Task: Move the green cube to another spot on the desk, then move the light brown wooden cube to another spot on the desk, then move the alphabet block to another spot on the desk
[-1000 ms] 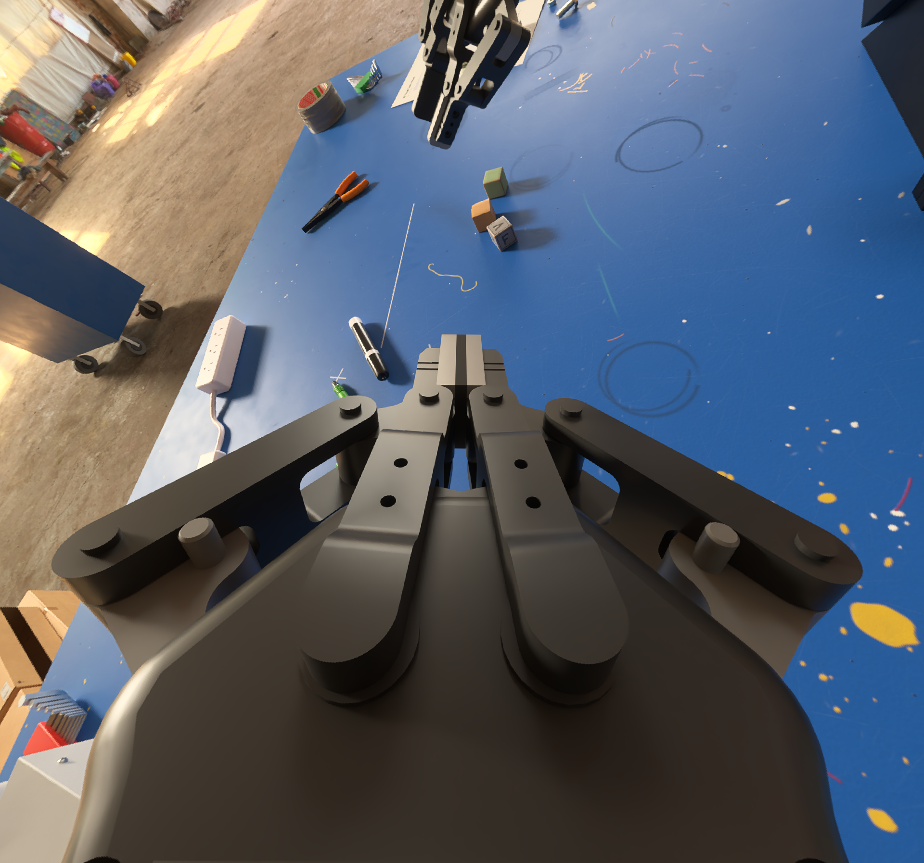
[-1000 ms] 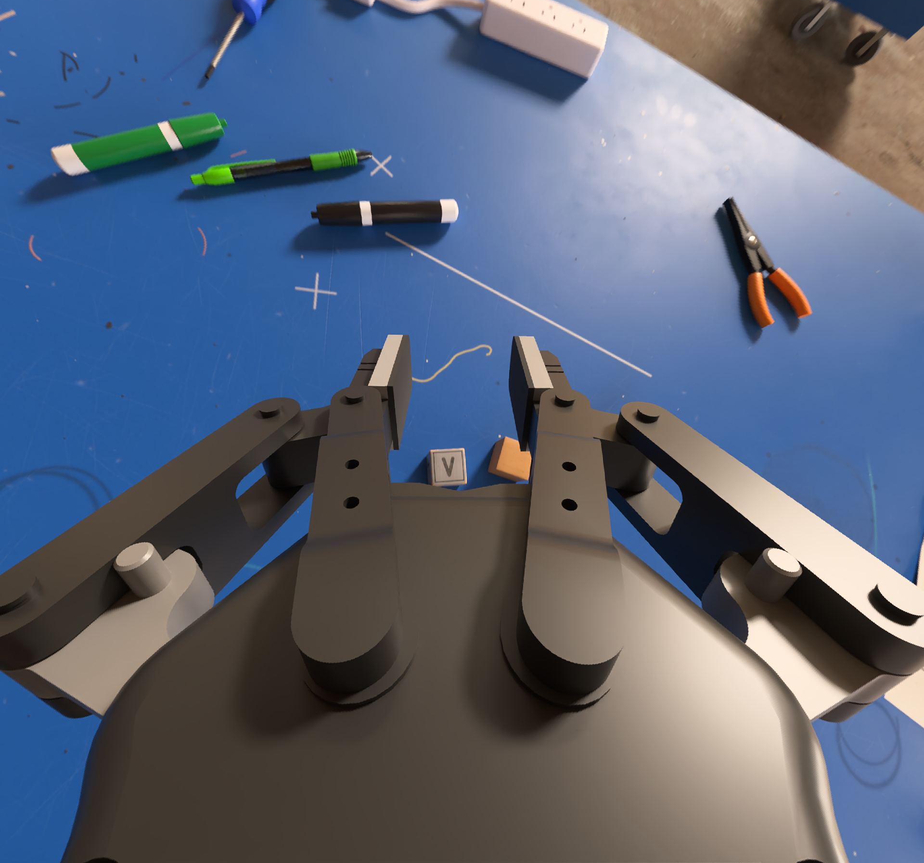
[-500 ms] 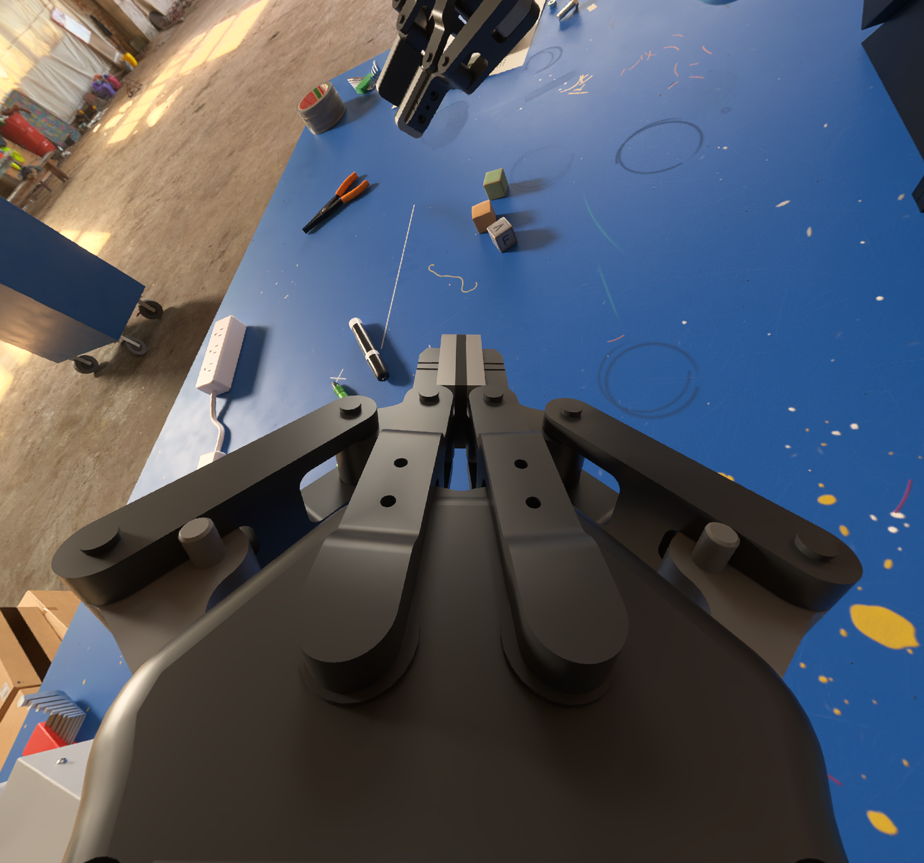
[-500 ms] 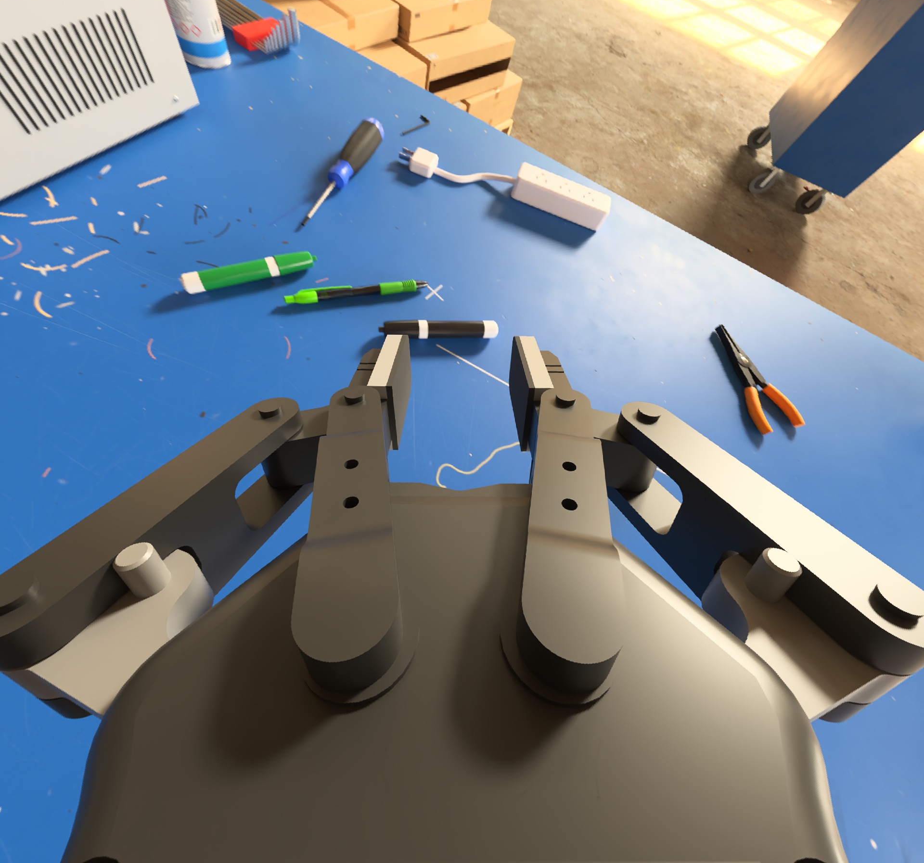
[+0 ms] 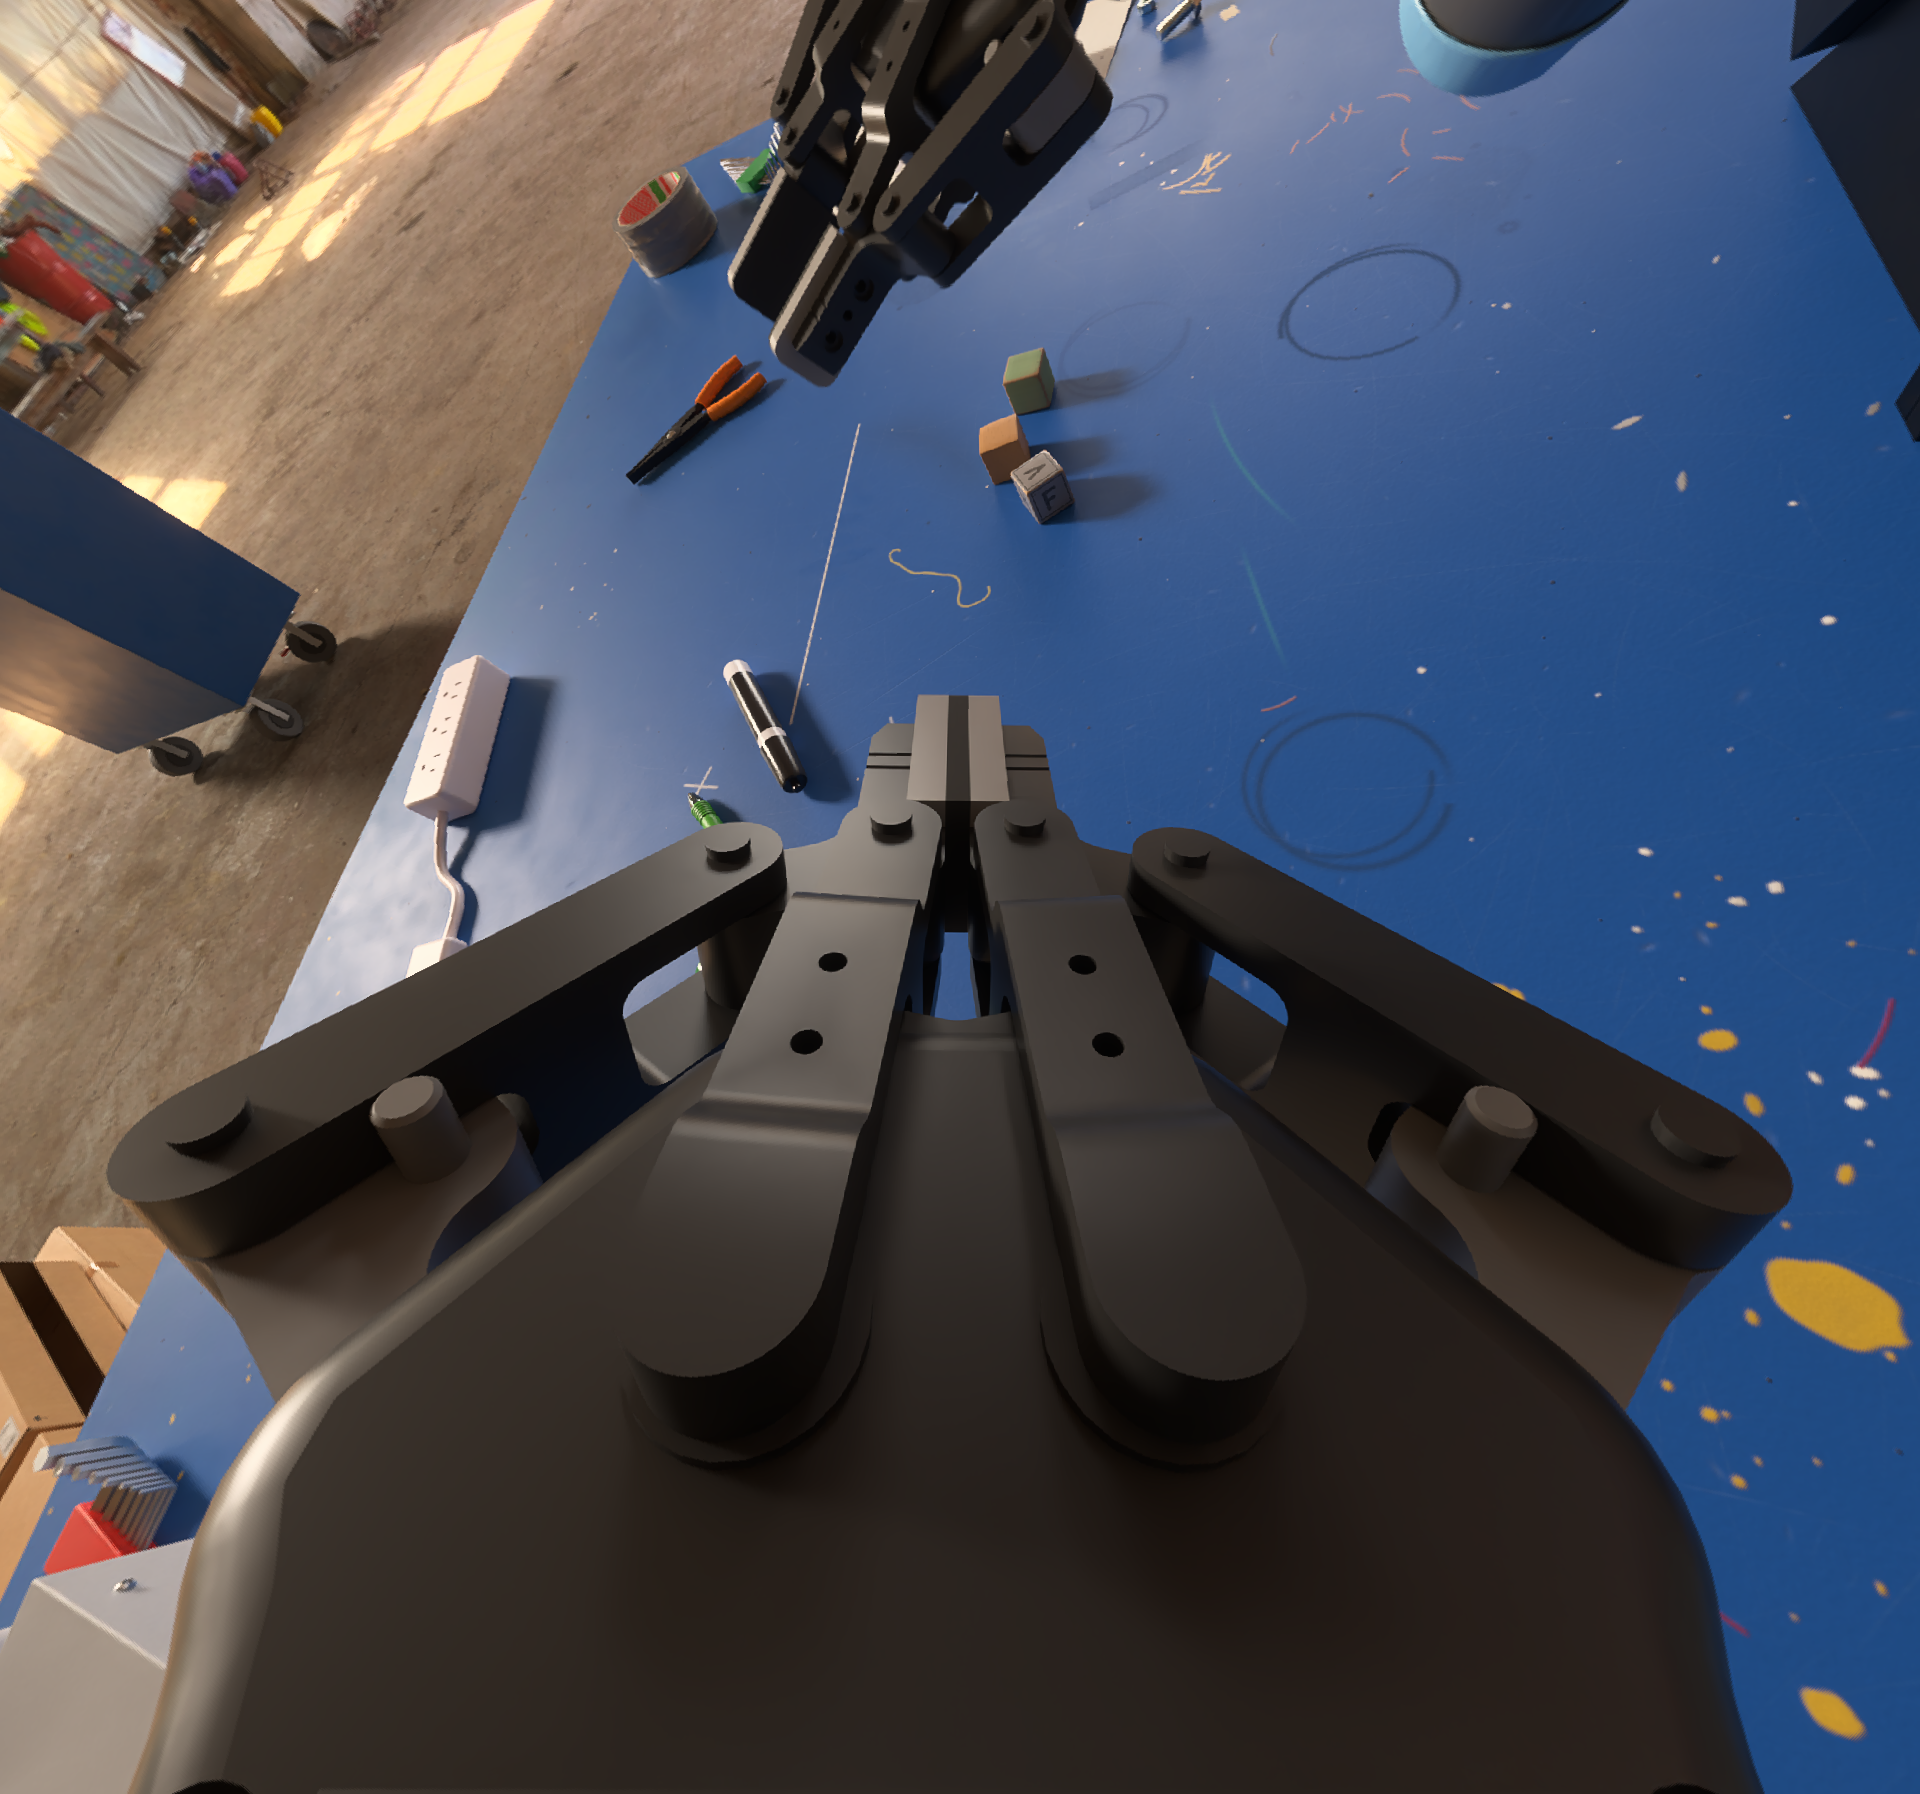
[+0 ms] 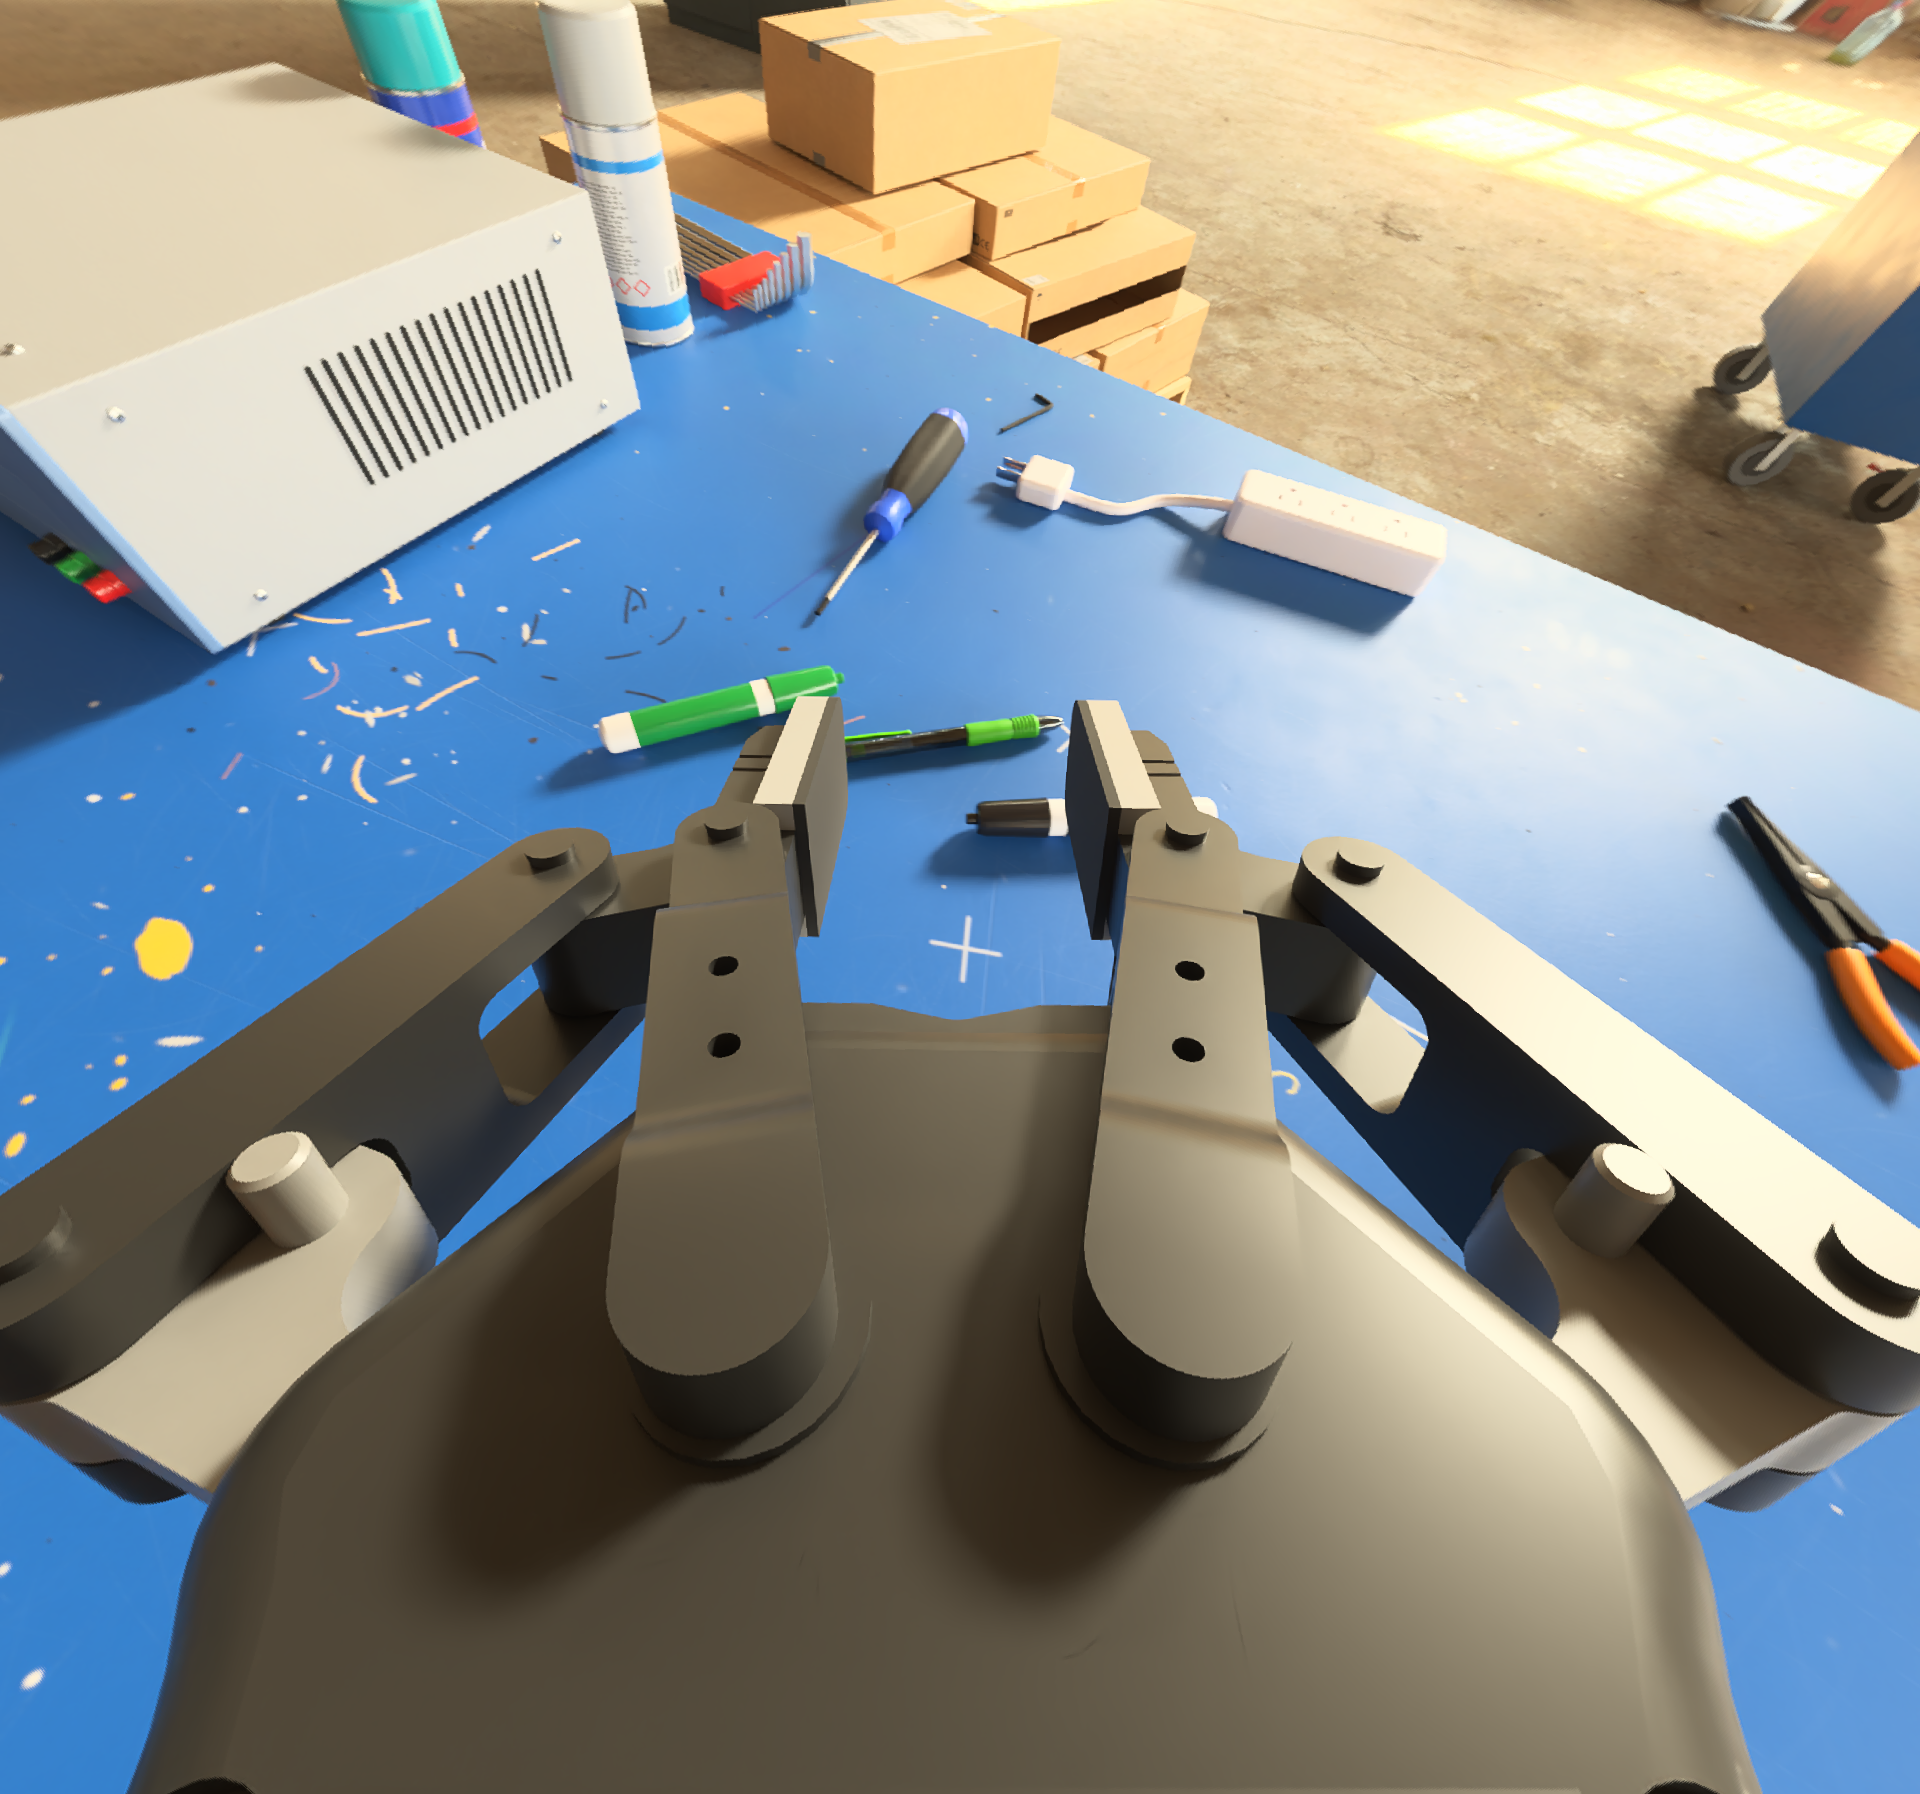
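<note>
Blocks and tools in bright colour on a paint-flecked blue surface (image 5: 1455, 549).

A green cube (image 5: 1029, 380), a light brown wooden cube (image 5: 1002, 445) and a pale grey alphabet block (image 5: 1042, 487) sit away from the yellow splatters. Orange-handled black pliers (image 5: 694, 416), a black marker (image 5: 764, 726) with white bands, a white power strip (image 6: 1333, 531), a green marker (image 6: 721, 709) capped white, and a pale grey box (image 6: 281, 342) with black vent slits. Both pincers, left (image 5: 957, 745) and right (image 6: 951, 768), are dark grey.

Green cube (image 5: 1029, 380) sits apart on the desk (image 5: 1455, 549) — light brown wooden cube (image 5: 1003, 446) sits close to the tilted alphabet block (image 5: 1042, 487).
</note>
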Motion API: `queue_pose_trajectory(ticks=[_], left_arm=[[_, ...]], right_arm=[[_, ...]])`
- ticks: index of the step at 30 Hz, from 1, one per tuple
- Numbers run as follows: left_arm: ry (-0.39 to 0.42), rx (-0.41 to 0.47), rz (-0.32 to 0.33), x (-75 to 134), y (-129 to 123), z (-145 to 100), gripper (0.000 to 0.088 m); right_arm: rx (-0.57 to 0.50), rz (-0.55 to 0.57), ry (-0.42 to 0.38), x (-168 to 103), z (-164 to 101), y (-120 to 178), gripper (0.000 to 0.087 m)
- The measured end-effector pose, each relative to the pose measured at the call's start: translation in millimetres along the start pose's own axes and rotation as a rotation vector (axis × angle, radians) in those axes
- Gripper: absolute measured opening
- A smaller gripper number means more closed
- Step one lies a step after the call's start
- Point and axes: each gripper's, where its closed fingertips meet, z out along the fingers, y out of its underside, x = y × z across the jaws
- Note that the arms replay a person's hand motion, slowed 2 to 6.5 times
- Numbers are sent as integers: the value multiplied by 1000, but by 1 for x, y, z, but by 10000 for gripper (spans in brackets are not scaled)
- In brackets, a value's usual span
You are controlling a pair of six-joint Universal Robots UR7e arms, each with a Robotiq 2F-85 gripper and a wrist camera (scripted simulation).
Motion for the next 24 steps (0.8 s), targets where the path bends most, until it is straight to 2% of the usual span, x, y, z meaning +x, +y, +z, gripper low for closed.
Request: queue_pose_trajectory(ticks=[11,24], left_arm=[[1,-4,-1,0,0,1,0],[3,-8,2,1,1,3,0]], right_arm=[[-9,79,-53,-25,35,10,404],[-101,110,21,-31,77,41,463]])
